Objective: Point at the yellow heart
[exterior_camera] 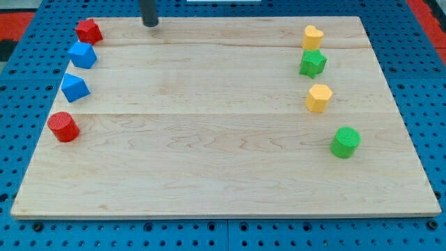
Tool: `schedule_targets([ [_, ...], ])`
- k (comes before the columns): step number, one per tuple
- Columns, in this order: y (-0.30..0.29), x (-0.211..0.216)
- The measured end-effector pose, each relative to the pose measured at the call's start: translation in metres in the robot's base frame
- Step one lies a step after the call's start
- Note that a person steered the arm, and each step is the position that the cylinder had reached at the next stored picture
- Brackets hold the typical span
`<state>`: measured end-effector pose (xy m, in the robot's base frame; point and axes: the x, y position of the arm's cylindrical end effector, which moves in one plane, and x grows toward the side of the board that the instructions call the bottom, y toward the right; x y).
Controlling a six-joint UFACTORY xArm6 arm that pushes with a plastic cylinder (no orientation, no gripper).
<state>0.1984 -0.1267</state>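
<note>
The yellow heart (313,35) lies near the board's top right corner. Just below it is a green star (313,63), then a yellow hexagon (318,97), then a green cylinder (345,142). My tip (150,24) is at the view's top, left of centre, far left of the yellow heart and touching no block. Nearest to it is a red star (89,31) to its left.
Along the left edge lie two blue blocks (83,54) (74,87) and a red cylinder (64,127). The wooden board (223,160) rests on a blue perforated table (21,118).
</note>
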Motion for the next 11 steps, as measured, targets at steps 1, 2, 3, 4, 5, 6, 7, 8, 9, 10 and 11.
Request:
schedule_targets([
  [1, 0.045, -0.005],
  [2, 0.099, -0.005],
  [3, 0.149, -0.005],
  [4, 0.188, -0.006],
  [5, 0.225, -0.006],
  [6, 0.293, -0.007],
  [7, 0.309, -0.007],
  [8, 0.325, -0.007],
  [9, 0.358, 0.006],
  [10, 0.357, 0.042],
  [11, 0.339, 0.053],
])
